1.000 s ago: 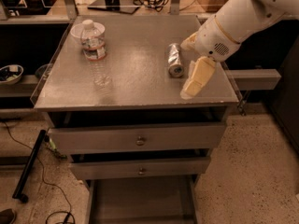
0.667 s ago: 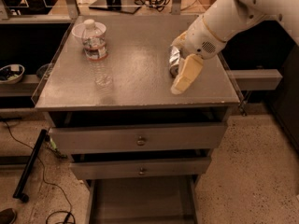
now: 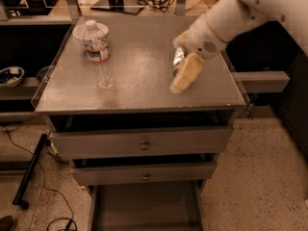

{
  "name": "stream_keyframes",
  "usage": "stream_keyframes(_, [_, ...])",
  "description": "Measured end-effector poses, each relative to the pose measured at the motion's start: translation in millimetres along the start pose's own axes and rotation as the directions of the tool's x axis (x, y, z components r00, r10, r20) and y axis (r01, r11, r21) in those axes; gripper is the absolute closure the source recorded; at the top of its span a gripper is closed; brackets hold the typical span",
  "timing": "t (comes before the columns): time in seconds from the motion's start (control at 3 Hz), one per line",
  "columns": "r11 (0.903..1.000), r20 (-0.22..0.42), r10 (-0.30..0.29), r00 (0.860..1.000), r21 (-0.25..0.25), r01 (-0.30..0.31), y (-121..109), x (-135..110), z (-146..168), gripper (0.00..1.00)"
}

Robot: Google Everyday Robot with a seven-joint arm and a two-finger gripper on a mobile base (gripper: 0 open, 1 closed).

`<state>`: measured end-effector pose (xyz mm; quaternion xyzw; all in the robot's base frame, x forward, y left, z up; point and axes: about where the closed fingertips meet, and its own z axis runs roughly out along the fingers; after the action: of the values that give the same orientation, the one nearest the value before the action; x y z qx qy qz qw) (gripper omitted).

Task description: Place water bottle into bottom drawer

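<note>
The water bottle point(image 3: 99, 57) stands upright on the left part of the grey cabinet top point(image 3: 139, 93); it is clear with a white cap and a white-and-red label. My gripper point(image 3: 184, 77) hangs low over the right part of the top, well to the right of the bottle and apart from it, holding nothing. The bottom drawer point(image 3: 144, 207) is pulled out at the foot of the cabinet, and its flat grey floor shows.
A silver can point(image 3: 177, 57) lies right behind my gripper, partly hidden by it. A white bowl point(image 3: 79, 32) sits just behind the bottle. The two upper drawers with round knobs point(image 3: 144, 145) are slightly open. Cables and a black pole lie on the floor at the left.
My arm has swung left across the cabinet top, bringing the gripper in front of the silver can and closer to the bottle. The bottle has not moved.
</note>
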<state>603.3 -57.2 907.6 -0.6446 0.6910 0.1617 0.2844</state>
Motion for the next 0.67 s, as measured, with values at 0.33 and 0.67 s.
stream_keyframes(0.33, [0.9999, 0.052, -0.013, 0.999, 0.001, 0.013, -12, -21, 10, 0.00])
stream_keyframes(0.67, [0.9991, 0.091, -0.040, 0.995, -0.009, 0.041, -28, -48, 31, 0.00])
